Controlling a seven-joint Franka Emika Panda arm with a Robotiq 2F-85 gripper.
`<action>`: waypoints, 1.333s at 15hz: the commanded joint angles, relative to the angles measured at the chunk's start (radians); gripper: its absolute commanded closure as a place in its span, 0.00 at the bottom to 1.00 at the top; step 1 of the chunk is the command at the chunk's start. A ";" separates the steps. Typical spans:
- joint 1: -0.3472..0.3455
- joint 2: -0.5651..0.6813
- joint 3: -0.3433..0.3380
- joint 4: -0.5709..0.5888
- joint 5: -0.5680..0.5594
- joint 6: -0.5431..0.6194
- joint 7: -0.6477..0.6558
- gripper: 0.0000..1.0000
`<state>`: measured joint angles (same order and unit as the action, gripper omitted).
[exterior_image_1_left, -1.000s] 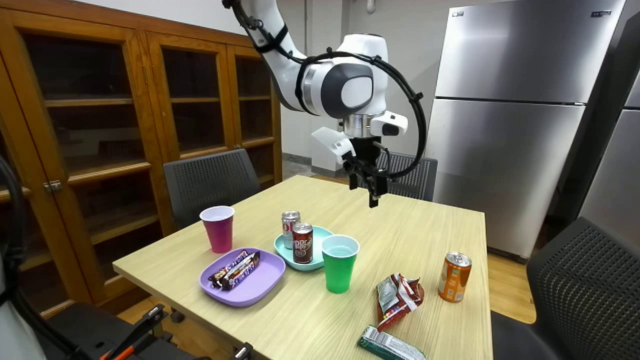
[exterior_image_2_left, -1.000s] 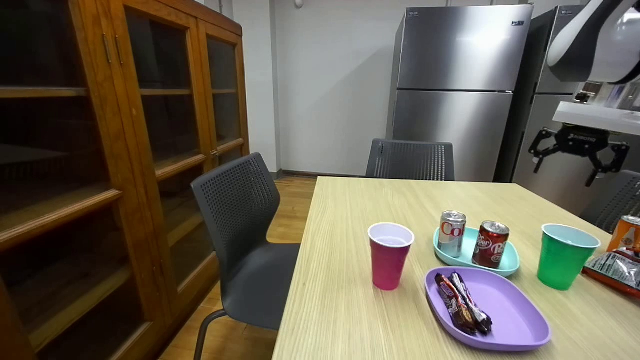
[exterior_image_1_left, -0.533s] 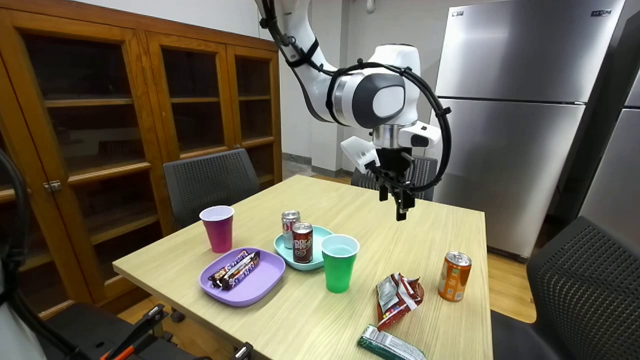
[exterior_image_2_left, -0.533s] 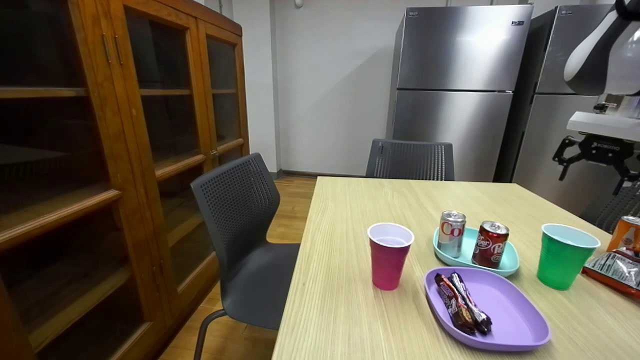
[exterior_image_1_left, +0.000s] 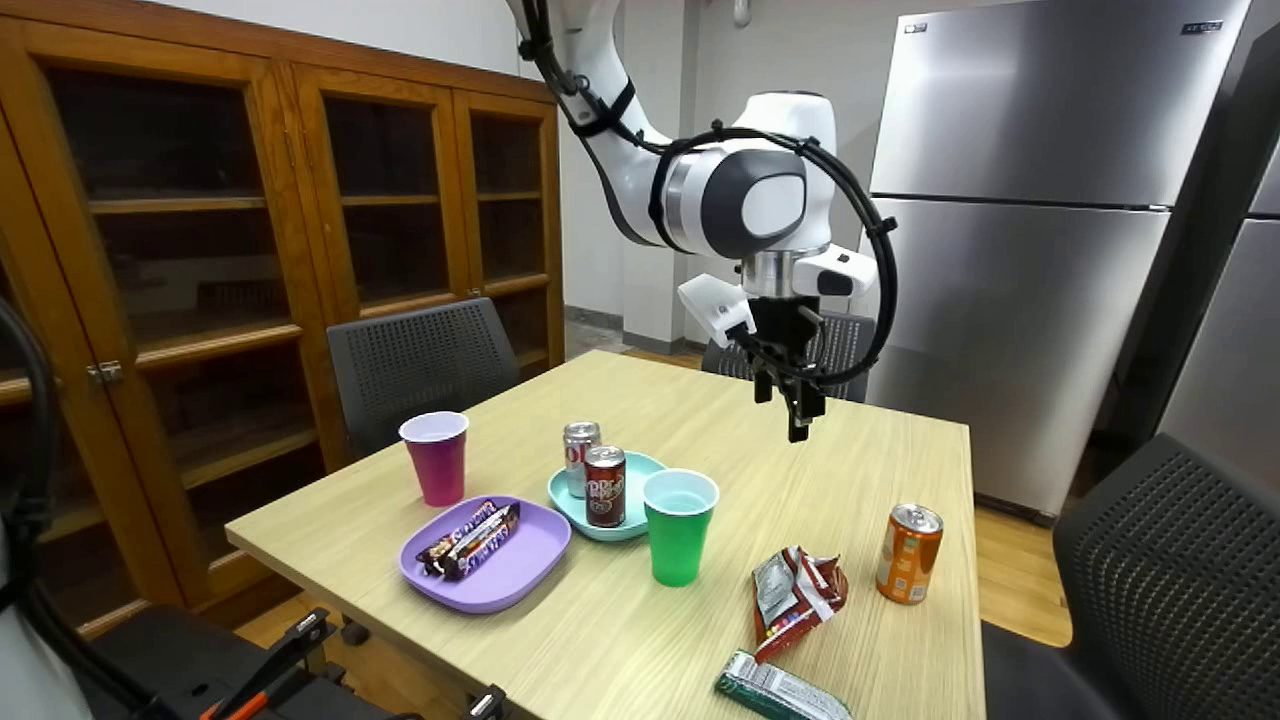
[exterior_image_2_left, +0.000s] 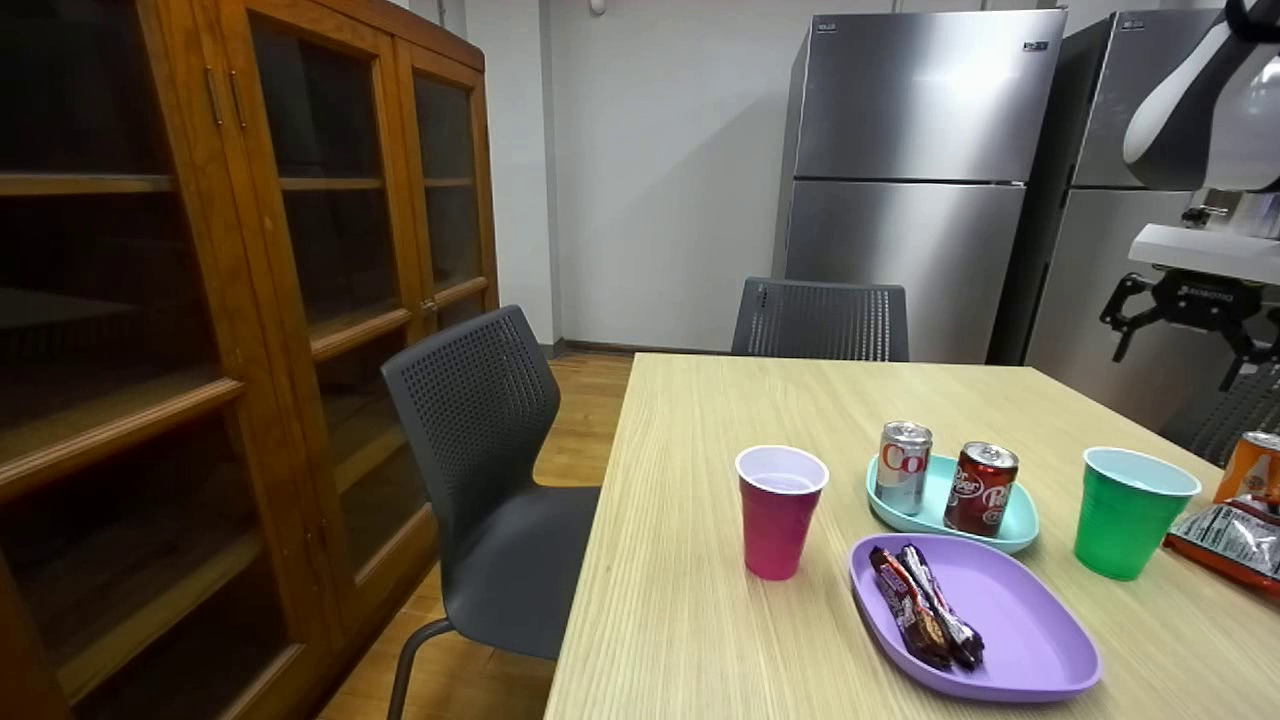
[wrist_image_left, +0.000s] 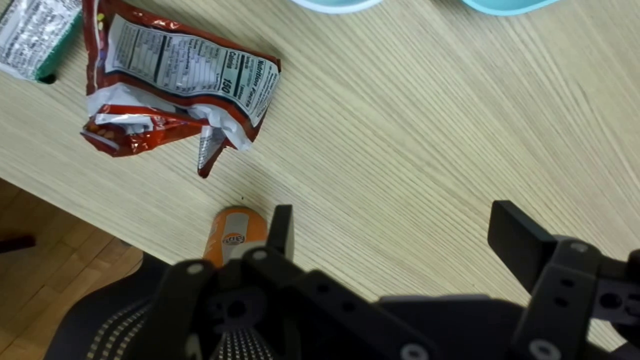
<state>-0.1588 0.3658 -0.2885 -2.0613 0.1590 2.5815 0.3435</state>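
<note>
My gripper (wrist_image_left: 392, 215) stands open above the table, its fingers wide apart with only bare wood seen between them. Beyond the left finger, an orange can (wrist_image_left: 236, 231) is partly covered by it in the wrist view; in an exterior view the can (exterior_image_1_left: 909, 553) stands upright near the table's edge, well below the gripper (exterior_image_1_left: 780, 415). A crumpled red snack bag (wrist_image_left: 185, 75) lies near that can, with a green-wrapped bar (exterior_image_1_left: 783, 687) beside the bag. Nothing is touched by the fingers. The gripper (exterior_image_2_left: 1174, 370) also shows at the right of an exterior view.
A green cup (exterior_image_1_left: 678, 545) and a magenta cup (exterior_image_1_left: 440, 470) stand upright. The teal plate (exterior_image_1_left: 645, 466) bears a silver can (exterior_image_1_left: 578, 455) and a dark red can (exterior_image_1_left: 605, 490). Two wrapped bars (exterior_image_2_left: 925, 610) lie on the purple plate (exterior_image_2_left: 1040, 640). Chairs (exterior_image_1_left: 425, 365) surround the table.
Over the first half second the arm moved right and lower in both exterior views. Since then it has shifted only slightly left. The gripper stayed open, and the objects on the table did not move.
</note>
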 joint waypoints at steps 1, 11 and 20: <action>-0.012 -0.001 0.012 0.002 -0.009 -0.002 0.005 0.00; -0.043 0.063 -0.017 0.073 0.002 -0.038 0.047 0.00; -0.082 0.231 -0.060 0.261 0.004 -0.119 0.160 0.00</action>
<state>-0.2264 0.5261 -0.3445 -1.9102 0.1608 2.5421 0.4495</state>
